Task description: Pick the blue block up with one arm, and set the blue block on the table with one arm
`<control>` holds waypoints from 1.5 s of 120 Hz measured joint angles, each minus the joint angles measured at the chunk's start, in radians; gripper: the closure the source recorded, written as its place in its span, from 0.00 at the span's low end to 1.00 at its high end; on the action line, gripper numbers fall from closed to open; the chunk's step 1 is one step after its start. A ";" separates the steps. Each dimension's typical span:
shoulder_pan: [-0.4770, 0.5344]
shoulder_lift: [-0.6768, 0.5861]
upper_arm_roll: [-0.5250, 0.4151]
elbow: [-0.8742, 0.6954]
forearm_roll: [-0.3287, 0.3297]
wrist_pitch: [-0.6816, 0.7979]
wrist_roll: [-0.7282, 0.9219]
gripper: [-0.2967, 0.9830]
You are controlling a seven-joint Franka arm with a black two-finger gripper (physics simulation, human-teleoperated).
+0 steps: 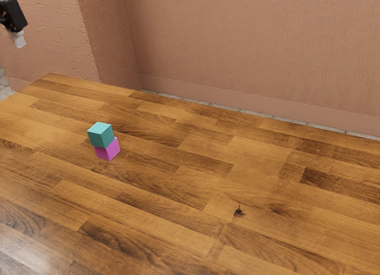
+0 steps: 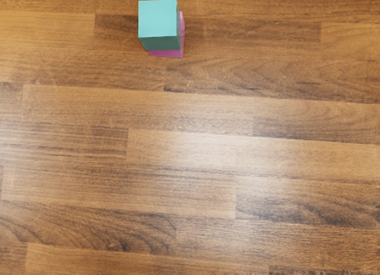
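Observation:
In the exterior view my gripper (image 1: 19, 38) hangs at the upper left, high above the table and well apart from the blocks; how its fingers stand cannot be made out. The blue block (image 1: 100, 135), teal-blue in colour, rests on top of a pink block (image 1: 109, 150), slightly offset from it. From the wrist view, the blue block (image 2: 158, 19) covers most of the pink block (image 2: 168, 53), whose edges peek out along two sides.
The wooden table (image 1: 196, 186) spreads widely around the stack, with a dark knot mark on its surface. Behind it stands a reddish-brown wall (image 1: 249, 43) with a protruding corner near the gripper.

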 joint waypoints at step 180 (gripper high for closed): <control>0.344 0.924 -0.097 0.190 -0.185 0.495 0.033 0.23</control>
